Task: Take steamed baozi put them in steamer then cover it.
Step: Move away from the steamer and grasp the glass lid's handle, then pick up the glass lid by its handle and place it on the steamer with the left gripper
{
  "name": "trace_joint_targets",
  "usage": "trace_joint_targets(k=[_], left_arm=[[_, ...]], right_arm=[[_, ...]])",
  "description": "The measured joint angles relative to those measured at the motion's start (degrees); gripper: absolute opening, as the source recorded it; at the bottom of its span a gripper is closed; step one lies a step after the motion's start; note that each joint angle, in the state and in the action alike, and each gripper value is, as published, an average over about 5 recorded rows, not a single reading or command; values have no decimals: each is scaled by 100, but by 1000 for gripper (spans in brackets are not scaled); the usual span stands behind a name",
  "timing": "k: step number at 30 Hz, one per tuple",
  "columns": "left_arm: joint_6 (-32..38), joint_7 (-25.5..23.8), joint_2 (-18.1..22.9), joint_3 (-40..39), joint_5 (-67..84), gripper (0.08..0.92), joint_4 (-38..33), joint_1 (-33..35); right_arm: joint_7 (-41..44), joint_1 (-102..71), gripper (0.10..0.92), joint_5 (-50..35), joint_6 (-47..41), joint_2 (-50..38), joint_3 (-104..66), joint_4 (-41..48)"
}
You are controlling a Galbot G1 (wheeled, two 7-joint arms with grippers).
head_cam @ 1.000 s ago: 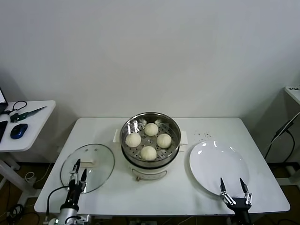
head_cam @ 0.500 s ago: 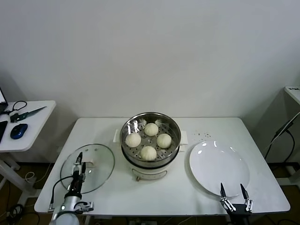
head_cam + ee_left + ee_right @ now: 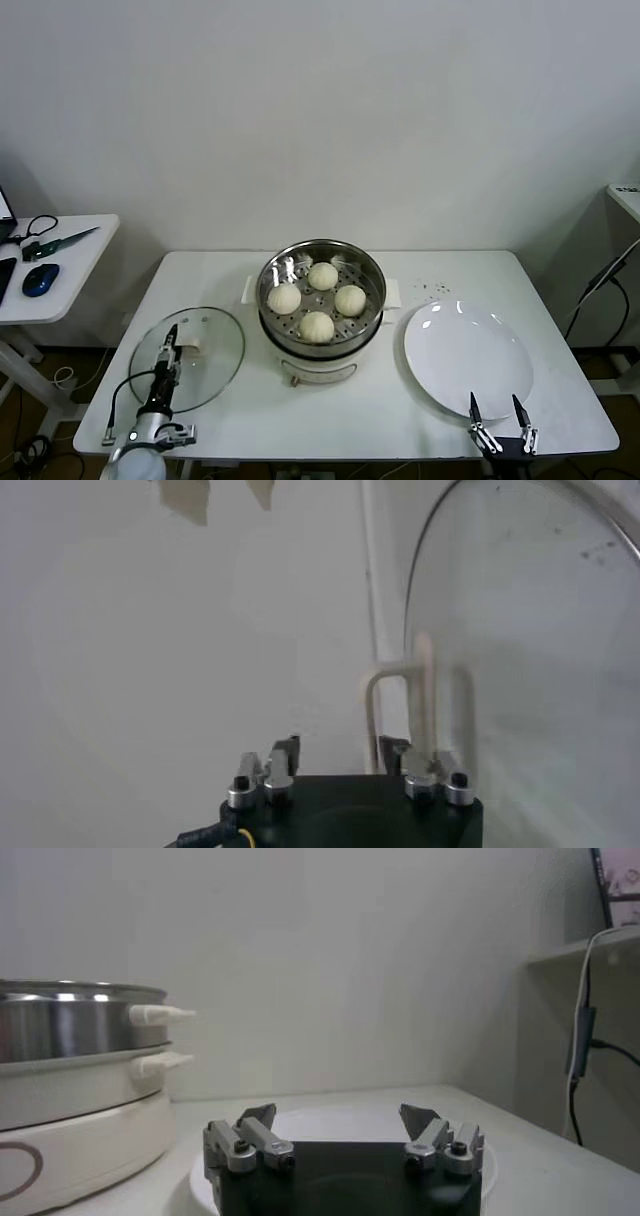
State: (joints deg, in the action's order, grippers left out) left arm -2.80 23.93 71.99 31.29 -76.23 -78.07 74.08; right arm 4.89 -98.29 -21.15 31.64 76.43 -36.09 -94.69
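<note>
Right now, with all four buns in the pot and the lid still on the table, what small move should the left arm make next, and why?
Probably finish closing the left gripper on the cover's white handle, then lift. All four baozi sit in the open steamer; the cover lies flat beside it. The right gripper waits open near the plate.

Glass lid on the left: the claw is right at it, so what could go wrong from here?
1. The left claw sits over the cover near its white handle; in the left wrist view the handle is off to one side of the claw, so the grip may miss or slip.
2. The cover lies close to the steamer, so a tilted lift could knock the rim.
3. The four baozi are already inside; a dropped cover would land on the table.
</note>
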Motion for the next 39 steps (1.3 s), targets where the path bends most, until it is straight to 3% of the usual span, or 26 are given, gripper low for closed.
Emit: trace_joint_targets(k=[14, 25, 39], left_arm=[[53, -104, -114, -33, 302, 149, -137, 87], [-386, -639, -494, -29, 1259, 133, -1343, 417], [-1746, -1964, -1284, -436, 1729, 133, -3349, 272]], right_arm=[[-21, 33, 823, 5, -36, 15, 31, 14], [-58, 10, 823, 30, -40, 12, 37, -10], [-185, 3, 823, 214, -70, -12, 85, -19]])
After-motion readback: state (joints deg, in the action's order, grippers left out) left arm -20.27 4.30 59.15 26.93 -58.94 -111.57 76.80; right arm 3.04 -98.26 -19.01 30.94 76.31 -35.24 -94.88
